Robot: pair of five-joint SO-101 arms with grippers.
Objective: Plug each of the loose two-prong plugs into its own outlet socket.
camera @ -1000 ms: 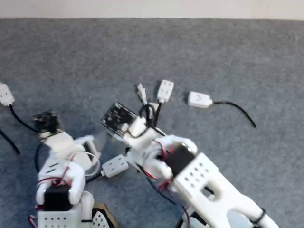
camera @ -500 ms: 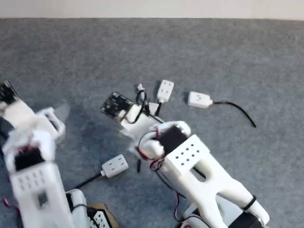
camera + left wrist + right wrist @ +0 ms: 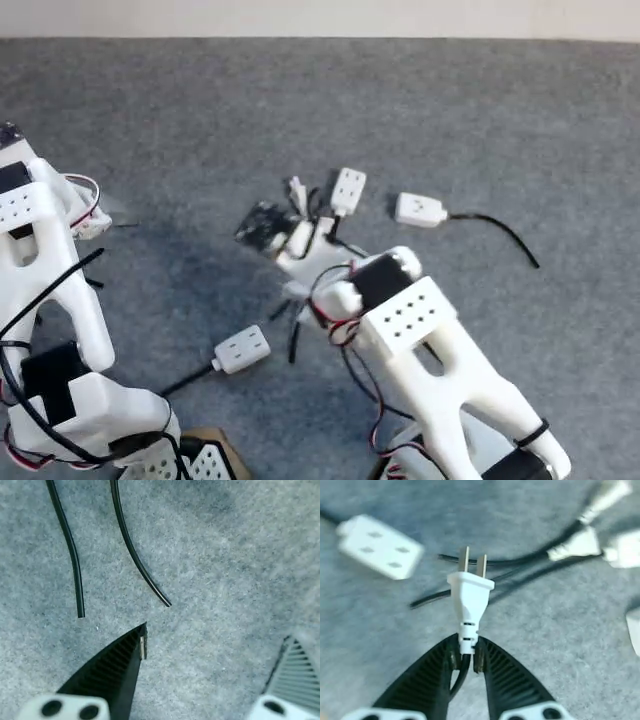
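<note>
I swung the released left hand [image 3: 215, 637] clear; the right hand [image 3: 465, 655], grasping a plug [image 3: 470, 595], alone faced a socket [image 3: 380, 545].

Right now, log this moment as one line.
right jaws: shut on plug | left jaws: open over carpet, near cable ends | socket: empty

2 black cords [image 3: 75, 567] on grey carpet [image 3: 225, 580]

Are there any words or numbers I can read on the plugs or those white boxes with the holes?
None: no word, number or sign can be read.
The white plug in the right gripper is plain.
The outlet sockets show slots and nothing written.
The dark circuit board on that arm: any print is too small to read.
</note>
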